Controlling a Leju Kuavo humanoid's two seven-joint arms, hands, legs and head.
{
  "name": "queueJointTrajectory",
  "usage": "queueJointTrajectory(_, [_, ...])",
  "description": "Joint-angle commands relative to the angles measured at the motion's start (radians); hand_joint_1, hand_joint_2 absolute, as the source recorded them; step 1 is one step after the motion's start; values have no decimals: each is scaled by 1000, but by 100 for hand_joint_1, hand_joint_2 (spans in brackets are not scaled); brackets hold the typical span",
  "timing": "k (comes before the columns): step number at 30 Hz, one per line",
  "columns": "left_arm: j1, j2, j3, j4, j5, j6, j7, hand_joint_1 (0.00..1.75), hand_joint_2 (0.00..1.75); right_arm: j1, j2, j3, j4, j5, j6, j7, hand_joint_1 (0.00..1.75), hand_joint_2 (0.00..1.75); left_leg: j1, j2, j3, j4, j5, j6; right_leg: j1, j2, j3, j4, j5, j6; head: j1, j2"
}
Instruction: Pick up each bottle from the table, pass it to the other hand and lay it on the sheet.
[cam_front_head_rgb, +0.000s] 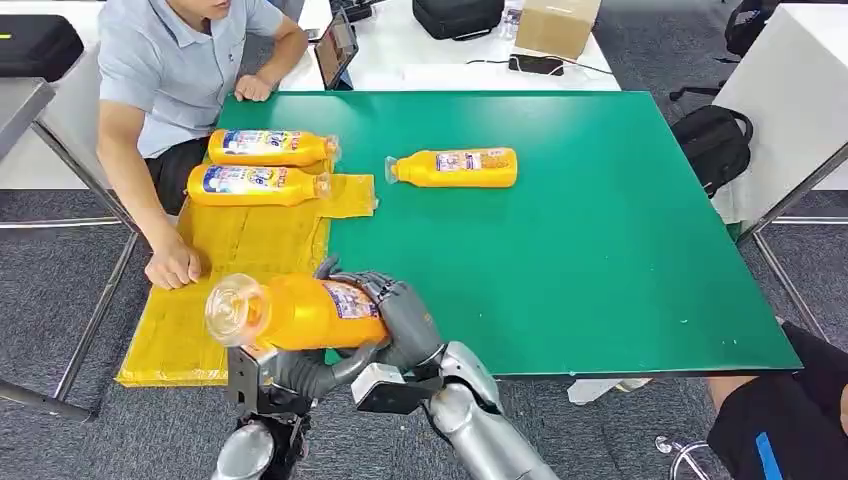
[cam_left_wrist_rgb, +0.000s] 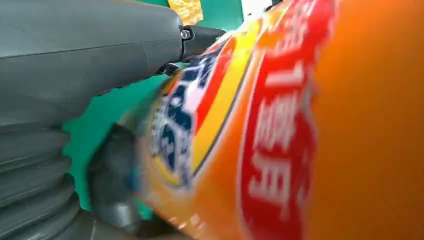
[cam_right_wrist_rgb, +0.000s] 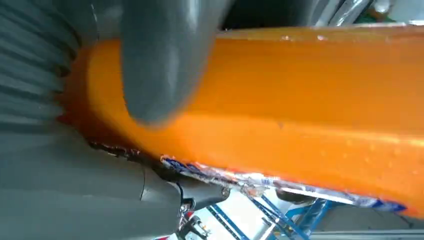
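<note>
An orange bottle (cam_front_head_rgb: 300, 312) with a clear cap hangs on its side over the table's near edge, cap end to the left. My right hand (cam_front_head_rgb: 405, 318) wraps its base end from above. My left hand (cam_front_head_rgb: 300, 375) cups it from below, fingers open along the body. In the left wrist view the bottle's label (cam_left_wrist_rgb: 300, 130) lies right against my left hand (cam_left_wrist_rgb: 75, 65). In the right wrist view a thumb (cam_right_wrist_rgb: 160, 60) presses over the bottle (cam_right_wrist_rgb: 300, 100). Two more bottles (cam_front_head_rgb: 268, 147) (cam_front_head_rgb: 255, 185) lie on the yellow sheet (cam_front_head_rgb: 240, 250). Another bottle (cam_front_head_rgb: 455, 167) lies on the green table (cam_front_head_rgb: 600, 250).
A person sits at the table's left side, one hand (cam_front_head_rgb: 175, 265) resting on the yellow sheet and the other at the far corner. A tablet (cam_front_head_rgb: 337, 47), a cardboard box (cam_front_head_rgb: 557, 25) and bags stand on the white table behind. A black backpack (cam_front_head_rgb: 712, 145) lies to the right.
</note>
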Motion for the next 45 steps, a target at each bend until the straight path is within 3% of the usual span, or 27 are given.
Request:
queueJointTrajectory(1, [-56, -10, 21, 1, 65, 2, -9, 0, 175, -8, 10, 137, 125, -24, 8, -19, 175, 175, 0, -1, 2, -1, 0, 1, 1, -1, 2, -1, 0, -2, 0, 0])
queueJointTrajectory(6, [-50, -6, 21, -46, 164, -44, -17, 0, 175, -7, 10, 145, 153, -49, 4, -14, 175, 175, 1, -1, 4, -1, -1, 1, 2, -2, 4, -1, -1, -3, 0, 0])
queueJointTrajectory(7, [-49, -5, 20, -48, 168, -47, -17, 21, 175, -7, 10, 144, 154, -50, 3, -13, 175, 175, 1, -1, 3, -1, -1, 1, 1, -2, 3, -1, -1, -2, 0, 0])
queueJointTrajectory(8, [-49, -2, 19, -50, 175, -55, -17, 152, 175, -7, 10, 143, 156, -52, 2, -14, 169, 175, 1, -1, 3, -1, -1, 1, 1, -2, 3, -1, -1, -2, 0, 0])
queueJointTrajectory(9, [-47, -1, 20, -51, 176, -57, -16, 175, 175, -7, 12, 139, 158, -61, 11, -9, 145, 175, 1, -2, 4, -1, -1, 1, 1, -3, 5, -2, -1, -3, 0, 0])
queueJointTrajectory(10, [-47, -1, 20, -51, 176, -57, -16, 175, 175, -7, 12, 139, 158, -61, 11, -9, 145, 175, 1, -2, 5, -2, -1, 2, 2, -4, 6, -2, -2, -3, 0, 0])
queueJointTrajectory(11, [-47, 0, 22, -50, 176, -59, -16, 175, 175, -6, 13, 137, 159, -67, 24, 5, 7, 175, 1, -2, 4, -1, -1, 1, 1, -3, 4, -2, -1, -3, 0, 0])
queueJointTrajectory(15, [-49, -15, 50, -43, 213, -57, -2, 175, 175, 6, 22, 137, 166, -73, 26, 19, 0, 175, 0, -2, 4, -1, -1, 1, 1, -3, 5, -2, -1, -3, 0, 0])
queueJointTrajectory(16, [-50, -16, 51, -43, 224, -64, -2, 175, 175, 7, 23, 136, 166, -74, 25, 19, 0, 0, 0, -1, 3, -1, 0, 1, 1, -2, 3, -1, -1, -2, 0, 0])
queueJointTrajectory(29, [-87, -4, 126, -12, 361, -103, 70, 175, 175, 24, 29, 124, 181, -87, -40, -25, 0, 0, 1, -3, 3, -1, 0, 1, 1, -4, 4, -2, -1, -3, 0, 0])
queueJointTrajectory(37, [-177, 50, 204, 123, 136, 87, 109, 175, 175, 29, 21, 82, 158, -109, -68, -45, 0, 0, 0, -3, 4, -2, 1, 1, 1, -4, 4, -2, -1, -3, 0, 0])
queueJointTrajectory(42, [-259, 38, 293, 243, -42, 307, 207, 175, 175, 29, 32, 68, 169, -119, -97, -47, 0, 0, 1, 0, 4, -2, 0, 1, 1, -2, 4, -2, 0, -3, 0, 0])
queueJointTrajectory(45, [-280, 38, 295, 286, -75, 339, 202, 175, 175, 25, 36, 72, 173, -115, -103, -47, 0, 0, 1, -3, 3, -2, 1, 0, 1, -4, 3, -1, 0, -2, 0, 0])
